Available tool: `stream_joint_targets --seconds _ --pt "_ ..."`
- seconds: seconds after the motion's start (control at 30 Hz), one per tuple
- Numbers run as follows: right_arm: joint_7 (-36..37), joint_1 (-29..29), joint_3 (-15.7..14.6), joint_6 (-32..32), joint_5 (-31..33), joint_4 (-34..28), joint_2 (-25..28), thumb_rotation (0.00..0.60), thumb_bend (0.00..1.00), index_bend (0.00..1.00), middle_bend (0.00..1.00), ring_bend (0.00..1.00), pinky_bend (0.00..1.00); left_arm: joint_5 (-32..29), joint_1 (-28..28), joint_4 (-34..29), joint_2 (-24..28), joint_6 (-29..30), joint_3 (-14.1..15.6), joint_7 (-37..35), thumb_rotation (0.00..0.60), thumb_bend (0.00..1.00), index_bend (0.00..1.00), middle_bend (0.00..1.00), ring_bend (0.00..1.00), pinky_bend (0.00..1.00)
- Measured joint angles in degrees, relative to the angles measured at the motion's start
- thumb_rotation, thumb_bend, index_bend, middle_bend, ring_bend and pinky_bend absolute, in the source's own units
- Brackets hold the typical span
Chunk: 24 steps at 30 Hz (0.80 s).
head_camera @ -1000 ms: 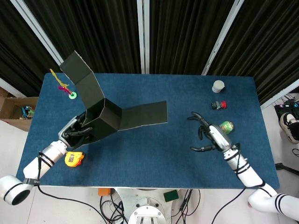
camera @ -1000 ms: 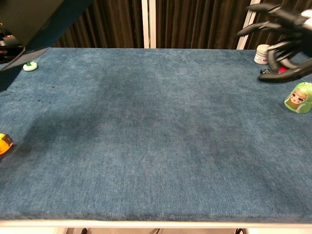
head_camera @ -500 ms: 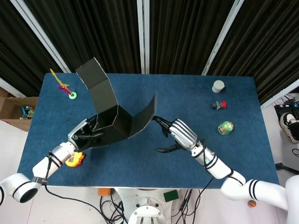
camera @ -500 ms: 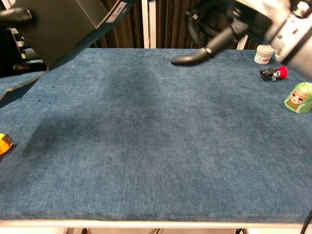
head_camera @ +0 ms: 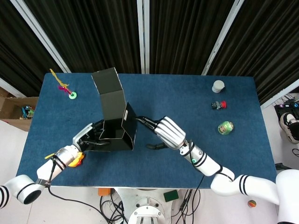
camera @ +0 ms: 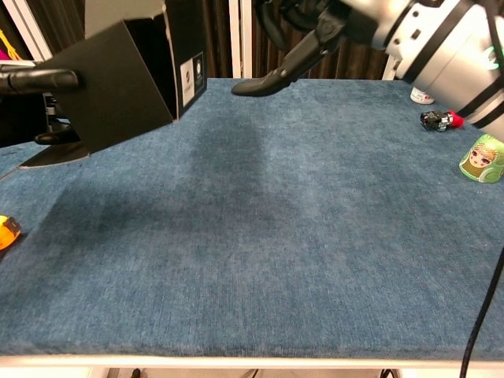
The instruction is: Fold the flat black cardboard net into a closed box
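Observation:
The black cardboard net [head_camera: 117,128] is partly folded into an open box held above the blue table [head_camera: 187,93]. A long flap [head_camera: 108,91] stands up behind it. My left hand [head_camera: 91,137] grips the box's left side from within and below. The right side flap [head_camera: 131,123] stands upright against the box body. My right hand [head_camera: 163,133] is beside it with fingers spread, and its fingertips [head_camera: 140,120] reach that flap. In the chest view the box [camera: 126,79] fills the upper left, with a left finger [camera: 39,79] along it and my right hand [camera: 315,31] at the top.
A white cup [head_camera: 218,86], a small black-and-red object [head_camera: 217,105] and a green doll [head_camera: 225,127] stand at the right. A yellow-orange tape measure [head_camera: 77,160] lies under my left wrist. A green ring with a pink and yellow tag [head_camera: 70,93] sits at the far left.
My right hand moved left across the table to the box. The right side flap swung from flat to upright. My left hand shifted the box slightly right and the tall flap rose steeper.

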Motion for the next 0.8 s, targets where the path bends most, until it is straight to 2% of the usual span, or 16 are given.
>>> stream_joint_targets --seconds 0.23,0.53,0.8 --pt "-5.3 1.6 -0.4 2.1 -3.1 5.7 -4.9 0.6 0.0 0.31 0.35 0.75 1.0 -1.3 0.2 0.6 -1.7 0.2 -0.2 6.6 0.6 0.0 0.27 0.29 0.54 0.85" --pt "-8.8 3.0 -1.7 5.3 -6.0 13.2 -9.1 0.6 0.0 0.37 0.36 0.77 1.0 -3.7 1.1 1.9 -5.8 0.9 -0.8 16.8 0.6 0.0 0.27 0.29 0.54 0.85" --pt "-10.0 3.5 -4.6 5.2 -7.4 19.5 -11.5 0.6 0.0 0.4 0.37 0.77 1.0 -5.1 1.5 5.0 -11.2 1.0 -1.2 23.3 0.6 0.0 0.28 0.29 0.54 0.85"
